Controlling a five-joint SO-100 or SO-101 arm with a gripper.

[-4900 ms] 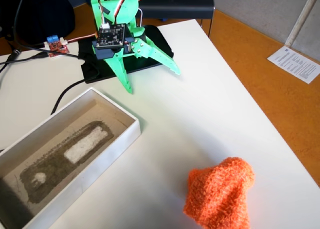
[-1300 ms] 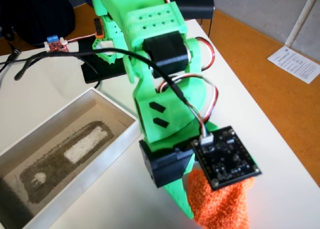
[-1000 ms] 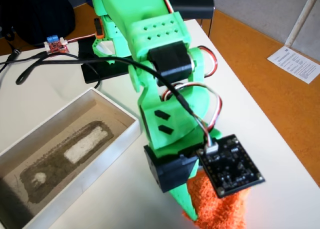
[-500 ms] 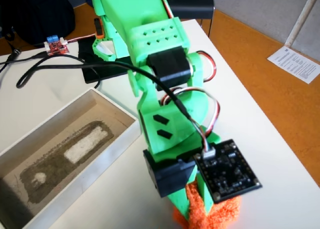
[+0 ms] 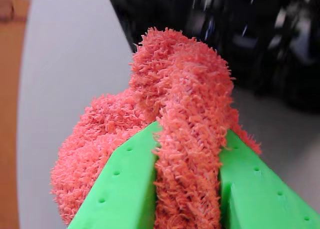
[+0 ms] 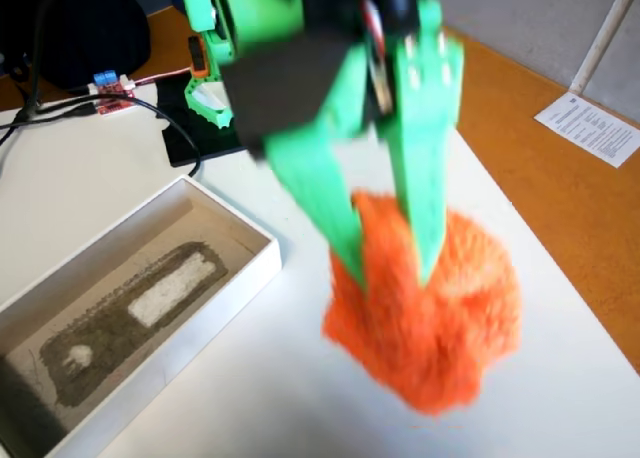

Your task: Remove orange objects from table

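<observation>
An orange fluffy cloth (image 6: 430, 318) hangs bunched from my green gripper (image 6: 390, 268) over the white table (image 6: 250, 398), blurred by motion in the fixed view. In the wrist view the same cloth (image 5: 180, 104) fills the middle, and a thick fold of it is pinched between the two green fingers (image 5: 125, 184) of the gripper (image 5: 189, 134). The gripper is shut on the cloth. I cannot tell whether the cloth's lower end still touches the table.
A shallow white box (image 6: 130, 308) with grey foam lining lies on the table to the left of the cloth. Cables and a small red board (image 6: 110, 98) lie at the back left. The table's right edge (image 6: 560, 268) borders an orange-brown floor with a paper sheet (image 6: 590, 128).
</observation>
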